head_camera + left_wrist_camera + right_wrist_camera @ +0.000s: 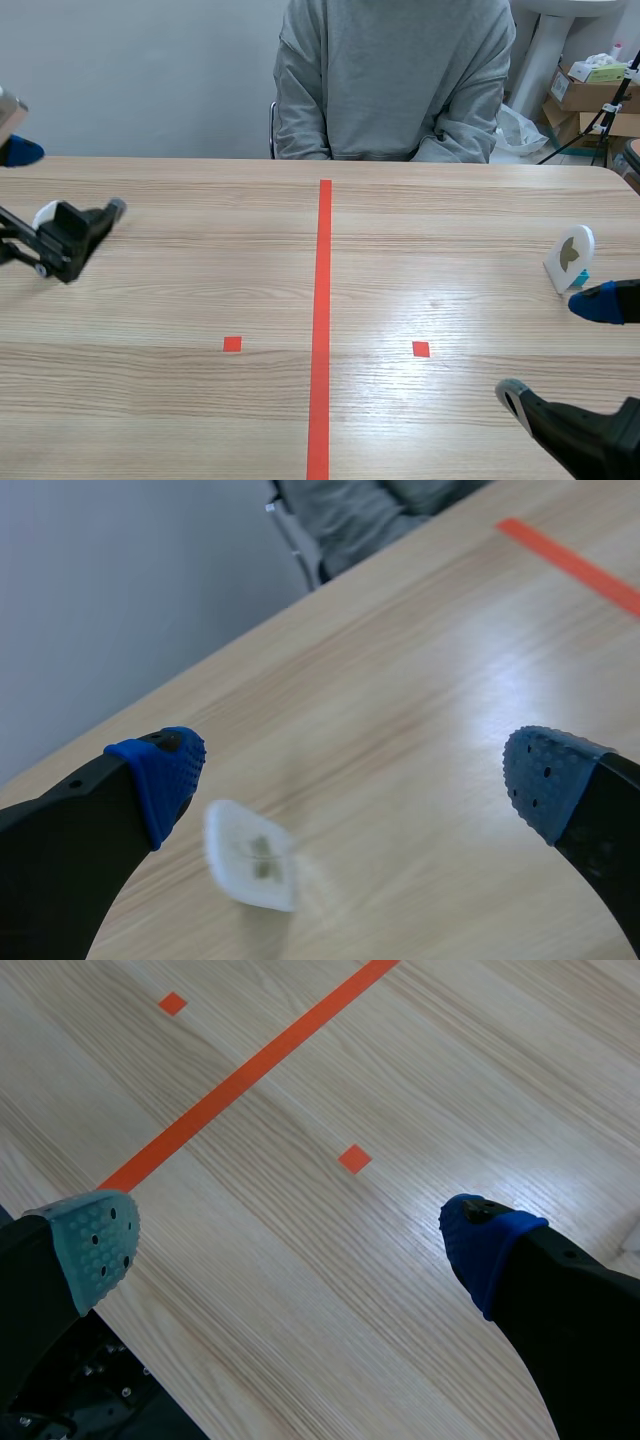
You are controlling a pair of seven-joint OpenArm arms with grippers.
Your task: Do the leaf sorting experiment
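Two white leaf cards are logged on the tabletop [200, 290]. The right card [573, 256] is stood upright near the right hand [290, 1235], whose fingers are spread on nothing; contact cannot be told. The left card [252, 855] is blurred, seen between the left hand's [355, 780] spread fingers, its leaf hardly made out.
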